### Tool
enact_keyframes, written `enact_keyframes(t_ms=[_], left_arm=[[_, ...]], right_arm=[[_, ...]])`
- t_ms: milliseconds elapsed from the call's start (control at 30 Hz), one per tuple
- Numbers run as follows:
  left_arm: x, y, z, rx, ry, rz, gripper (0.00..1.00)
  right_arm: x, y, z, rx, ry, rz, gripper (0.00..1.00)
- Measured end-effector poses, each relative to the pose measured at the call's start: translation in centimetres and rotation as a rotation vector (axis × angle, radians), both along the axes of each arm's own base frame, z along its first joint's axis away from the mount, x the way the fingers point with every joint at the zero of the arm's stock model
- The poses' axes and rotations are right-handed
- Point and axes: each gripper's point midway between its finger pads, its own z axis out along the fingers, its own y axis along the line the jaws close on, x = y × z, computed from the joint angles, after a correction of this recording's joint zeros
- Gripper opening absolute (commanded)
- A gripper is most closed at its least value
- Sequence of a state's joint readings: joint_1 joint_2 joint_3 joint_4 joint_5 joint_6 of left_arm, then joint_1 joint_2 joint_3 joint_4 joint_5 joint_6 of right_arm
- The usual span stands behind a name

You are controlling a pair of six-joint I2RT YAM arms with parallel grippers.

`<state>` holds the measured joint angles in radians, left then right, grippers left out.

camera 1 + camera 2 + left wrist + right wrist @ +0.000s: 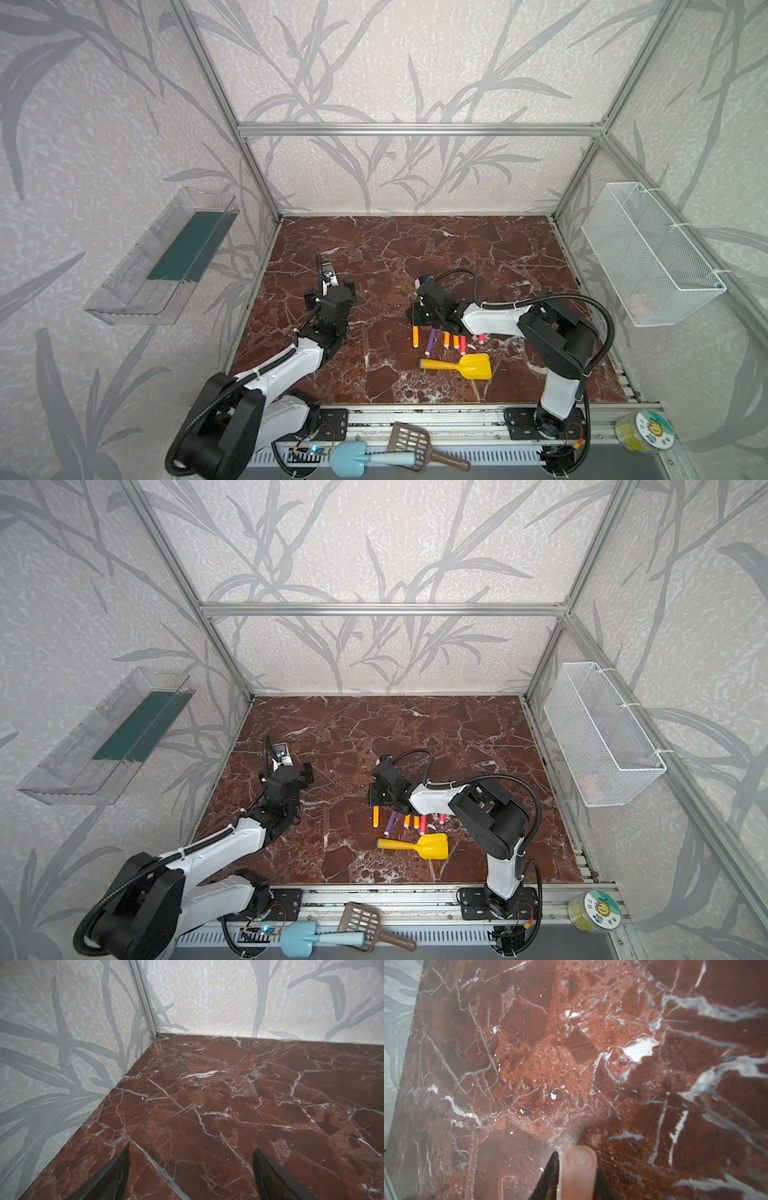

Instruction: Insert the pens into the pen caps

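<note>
Funny how much the wrist cams added here. In both top views the pens were just a loose row of little sticks right of centre in the lower half of the frame. They lay on the table with their far ends hidden under the right arm. There was an orange pen at the left end, a tilted purple pen next to it, then more orange and red-pink ones. A yellow shovel lay just below them. Caps were too small to make out from up there. The right wrist view was the one that showed a cap: stubby, round-ended, cloudy pinkish plastic, sitting between the black pointed fingers of the right gripper. The fingers hugged it on both sides, but honestly I couldn't tell if they were squeezing it or just flanking it. The left wrist view showed the left gripper with its fingers spread wide and only table between them, facing a back corner. The table was a glossy dark-red marble look with white veins, and the wallpaper was textured grey leaves. A white wire-mesh basket hung at the right edge of the frame and a clear plastic tray at the left.
</note>
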<state>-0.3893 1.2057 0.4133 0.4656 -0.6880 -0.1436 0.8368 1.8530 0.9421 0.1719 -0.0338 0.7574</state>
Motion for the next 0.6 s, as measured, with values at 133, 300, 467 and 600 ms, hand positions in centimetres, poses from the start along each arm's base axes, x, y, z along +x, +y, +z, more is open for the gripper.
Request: enact_keyframes(t_ms=[133,300,467,600], left_arm=[[1.6,2.0,0.5,0.082,-0.011,0.111,0.99],[3.1,4.6,0.6,0.172,-0.024,0.221,0.98],[4.0,5.7,1.3,0.227,-0.063,0.245,0.97],[4.1,5.7,0.9,0.232,-0.021,0.210,0.94]], right_arm=[[-0.1,-0.7,0.8,-0.030,-0.018,0.003,0.54],[0.0,-2.7,5.1,-0.059,-0.093,-0.038,0.74],[0.3,-7.0,13.2,-0.035,-0.268,-0.168,0.78],[2.3,-14.0,18.0,-0.109,-0.407,-0.366,0.85]])
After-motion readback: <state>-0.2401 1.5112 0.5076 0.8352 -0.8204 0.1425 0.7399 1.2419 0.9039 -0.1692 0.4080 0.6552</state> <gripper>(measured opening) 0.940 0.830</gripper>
